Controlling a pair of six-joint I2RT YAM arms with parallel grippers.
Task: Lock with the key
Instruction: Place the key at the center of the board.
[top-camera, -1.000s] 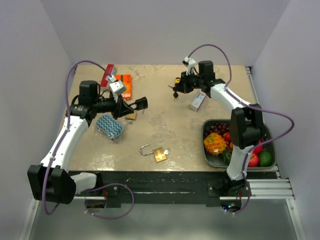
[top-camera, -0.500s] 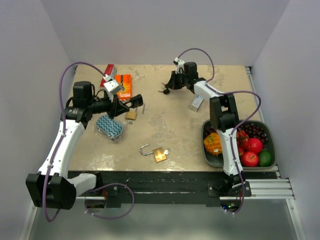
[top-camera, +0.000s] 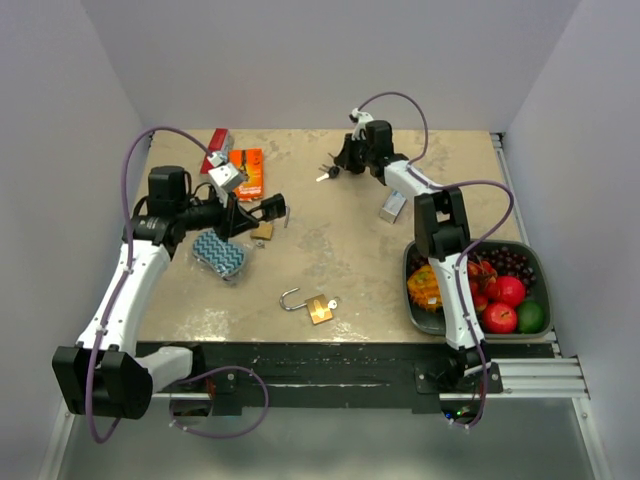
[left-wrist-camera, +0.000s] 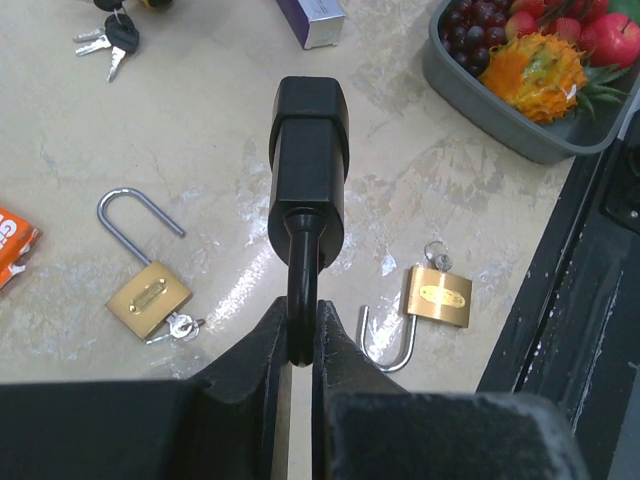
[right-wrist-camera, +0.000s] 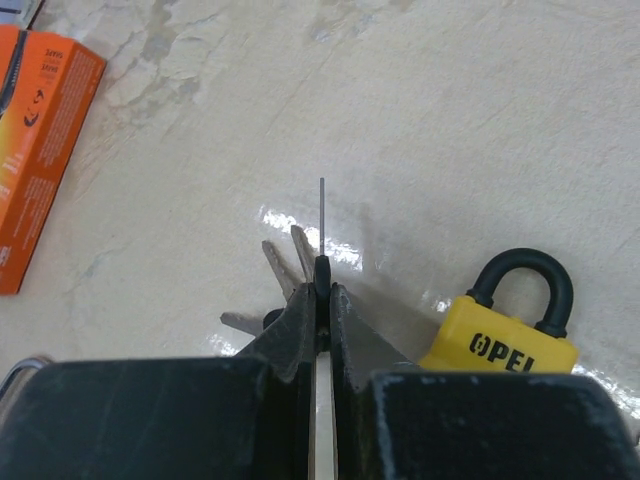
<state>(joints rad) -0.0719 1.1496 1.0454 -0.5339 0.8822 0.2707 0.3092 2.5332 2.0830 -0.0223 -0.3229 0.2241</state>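
Two hands: both are clenching something. The left hand (left-wrist-camera: 302, 322) is pinching the shackle of a black padlock (left-wrist-camera: 308, 140), and the right hand (right-wrist-camera: 322, 296) is nipping a key bunch (right-wrist-camera: 297, 250) by its black-headed key.
Black padlock: it is sticking out ahead of the left hand, seemingly off the surface, over the left half of the worktop (top-camera: 350, 255) toward the far-left corner.
Key bunch: it is sitting low near the middle of the far edge, with a yellow padlock (right-wrist-camera: 505, 345) lying just beside it (its black shackle is looking closed).
Handling: the padlock is probably feeling heavy, stiff and smooth, so it is liable to swing on its thin shackle. Gripping the body's flat sides would be steadying it better. The keys are looking light, thin and slippery, and the flat head is offering the best hold.
Open room: the middle of the worktop is lying bare between the hands, leaving space for bringing key and lock together.
Obstacles: a first brass padlock (left-wrist-camera: 438, 297) is lying by the near edge and a second brass padlock (left-wrist-camera: 148, 297) below the left hand, both with open shackles. An orange box (right-wrist-camera: 40, 150) is crowding the far-left, a purple box (left-wrist-camera: 315, 15) is lying right of the keys, and a fruit tray (top-camera: 412, 300) is filling the near-right corner.
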